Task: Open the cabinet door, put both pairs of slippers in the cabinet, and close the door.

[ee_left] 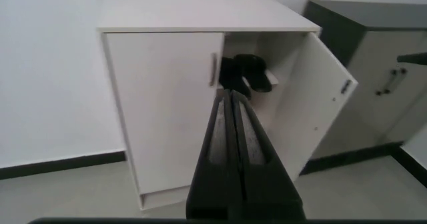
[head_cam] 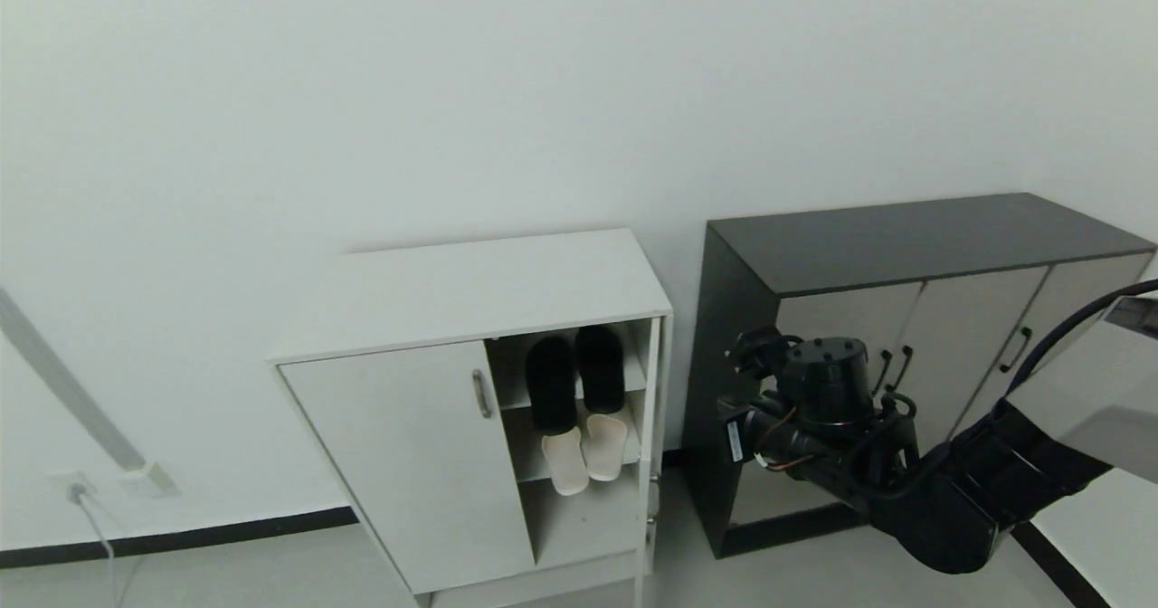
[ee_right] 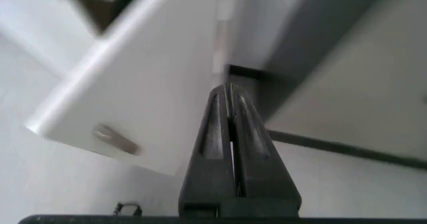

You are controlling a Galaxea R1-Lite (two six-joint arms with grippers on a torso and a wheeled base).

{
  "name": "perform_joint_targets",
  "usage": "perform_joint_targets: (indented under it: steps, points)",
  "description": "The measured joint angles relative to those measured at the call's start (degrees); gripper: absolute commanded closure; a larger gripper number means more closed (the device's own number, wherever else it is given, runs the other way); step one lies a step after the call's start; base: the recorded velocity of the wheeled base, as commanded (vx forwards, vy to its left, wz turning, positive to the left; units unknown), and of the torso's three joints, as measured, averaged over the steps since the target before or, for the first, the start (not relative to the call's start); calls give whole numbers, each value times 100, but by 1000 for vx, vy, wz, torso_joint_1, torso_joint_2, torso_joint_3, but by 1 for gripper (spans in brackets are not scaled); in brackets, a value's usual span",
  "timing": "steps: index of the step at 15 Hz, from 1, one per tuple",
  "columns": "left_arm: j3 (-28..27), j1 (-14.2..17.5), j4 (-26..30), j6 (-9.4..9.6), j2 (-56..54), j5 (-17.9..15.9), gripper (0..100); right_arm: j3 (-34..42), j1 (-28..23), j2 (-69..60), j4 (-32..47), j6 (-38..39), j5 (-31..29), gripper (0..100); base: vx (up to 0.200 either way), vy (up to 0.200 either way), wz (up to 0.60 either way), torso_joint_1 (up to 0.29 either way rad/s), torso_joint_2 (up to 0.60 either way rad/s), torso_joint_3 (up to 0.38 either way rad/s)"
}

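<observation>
Open cabinet door [head_cam: 644,545], foot seemingly cropped.

My head camera looks forward and down from above on the white boxy two-door cabinet [head_cam: 470,287] and the dark grey low cabinet [head_cam: 905,237] beside it. My left wrist camera sights along my left claw [ee_left: 231,94] at that white front, lower and nearer. My right wrist camera sights along my right claw [ee_right: 229,89], close to the open white door [ee_right: 147,77], which all three views share.

Bare indoor room, plain white wall [head_cam: 543,92], white shoe cabinet [head_cam: 470,291], dark sideboard [head_cam: 905,237], grey floor [head_cam: 226,572]
</observation>
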Motion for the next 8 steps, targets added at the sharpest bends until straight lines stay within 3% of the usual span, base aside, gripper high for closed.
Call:
perform_joint_targets:
  steps: [8]
  points:
    - [0, 0, -2, 2, 0, -2, 100, 332, -39, 4, -546, -141, 512, 100, 0, 0, 0, 0, 0, 0]
